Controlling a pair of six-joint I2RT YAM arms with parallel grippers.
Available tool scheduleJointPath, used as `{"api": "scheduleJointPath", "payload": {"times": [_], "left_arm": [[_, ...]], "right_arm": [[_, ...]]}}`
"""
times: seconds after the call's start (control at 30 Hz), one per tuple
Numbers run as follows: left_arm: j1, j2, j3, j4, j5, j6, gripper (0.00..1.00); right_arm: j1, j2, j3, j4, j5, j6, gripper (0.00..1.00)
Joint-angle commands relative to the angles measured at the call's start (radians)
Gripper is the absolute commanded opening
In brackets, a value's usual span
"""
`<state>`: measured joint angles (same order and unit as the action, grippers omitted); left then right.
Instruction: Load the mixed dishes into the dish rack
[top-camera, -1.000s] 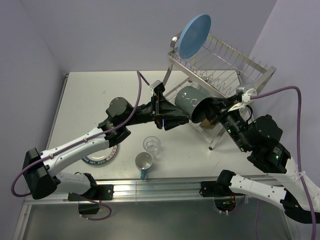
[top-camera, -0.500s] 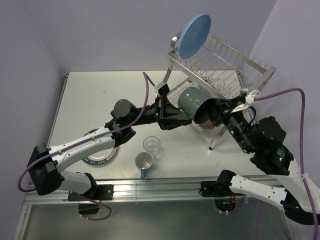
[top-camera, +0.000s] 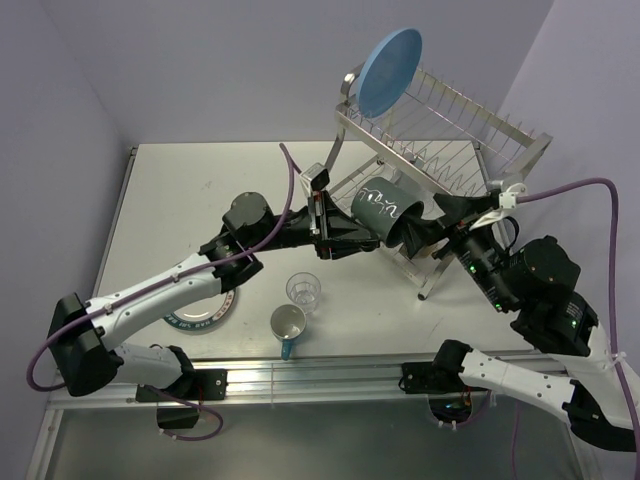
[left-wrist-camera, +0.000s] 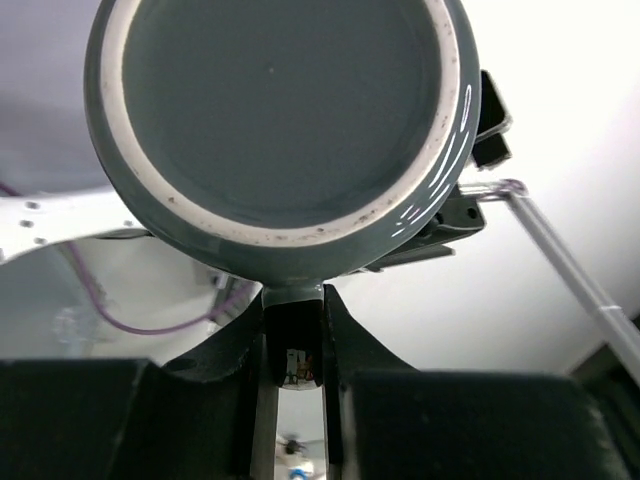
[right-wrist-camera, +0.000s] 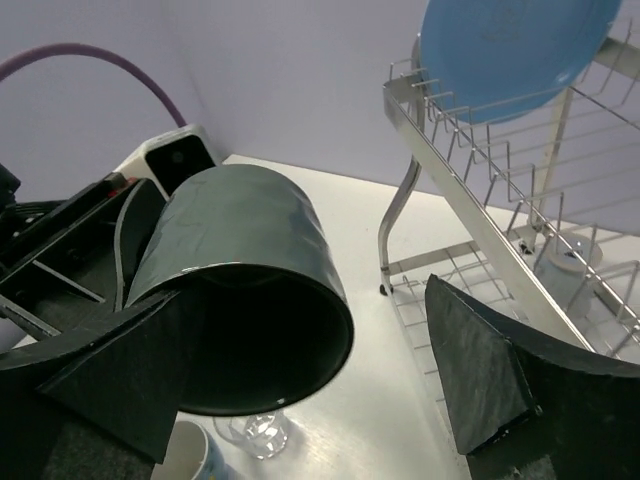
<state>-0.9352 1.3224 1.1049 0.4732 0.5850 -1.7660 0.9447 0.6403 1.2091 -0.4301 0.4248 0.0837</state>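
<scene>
Tabletop (top-camera: 180, 190), white, fills the middle of the overhead view. Dish rack (top-camera: 440, 150), two tiers of silver wire, stands at the upper right. A large light-blue plate (top-camera: 390, 72) stands on edge among the prongs at the left end of its upper tier.

At centre right, in front of the rack's lower tier, the dark mug (top-camera: 385, 210) hangs in the air on its side between the two arms. The left gripper (left-wrist-camera: 293, 315) is clamped on the mug's handle, its base filling the left wrist view. The right gripper (right-wrist-camera: 300, 370) is spread wide, one finger in the mug's open mouth and the other outside the mug, holding nothing.

At lower left, the white plate with a teal lettered rim (top-camera: 205, 312) lies flat under the left arm. Lower centre, the white-and-blue mug (top-camera: 288, 325) stands upright, with the clear glass (top-camera: 304, 290) just beside it.
</scene>
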Motion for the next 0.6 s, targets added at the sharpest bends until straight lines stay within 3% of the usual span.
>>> {"api": "scheduleJointPath", "payload": {"times": [0.0,0.1,0.13,0.2,0.27,0.57], "left_arm": [[0.009,-0.069,0.035,-0.086,-0.010,0.174,0.00],[0.022,-0.055,0.125,-0.327,-0.030,0.368,0.00],[0.024,-0.045,0.159,-0.514,-0.048,0.499,0.00],[0.019,-0.003,0.257,-0.690,-0.141,0.680,0.00],[0.018,0.012,0.277,-0.816,-0.212,0.752,0.00],[0.019,0.168,0.226,-0.782,-0.432,0.948,0.00]], "right_arm": [[0.003,-0.022,0.072,-0.031,0.038,0.039,0.98],[0.005,-0.044,0.102,-0.082,0.057,0.054,0.98],[0.005,-0.057,0.110,-0.116,0.064,0.059,0.98],[0.003,-0.080,0.136,-0.162,0.077,0.065,0.98],[0.003,-0.091,0.173,-0.194,0.086,0.077,0.98],[0.005,-0.088,0.394,-0.404,0.127,0.103,0.98]]}}
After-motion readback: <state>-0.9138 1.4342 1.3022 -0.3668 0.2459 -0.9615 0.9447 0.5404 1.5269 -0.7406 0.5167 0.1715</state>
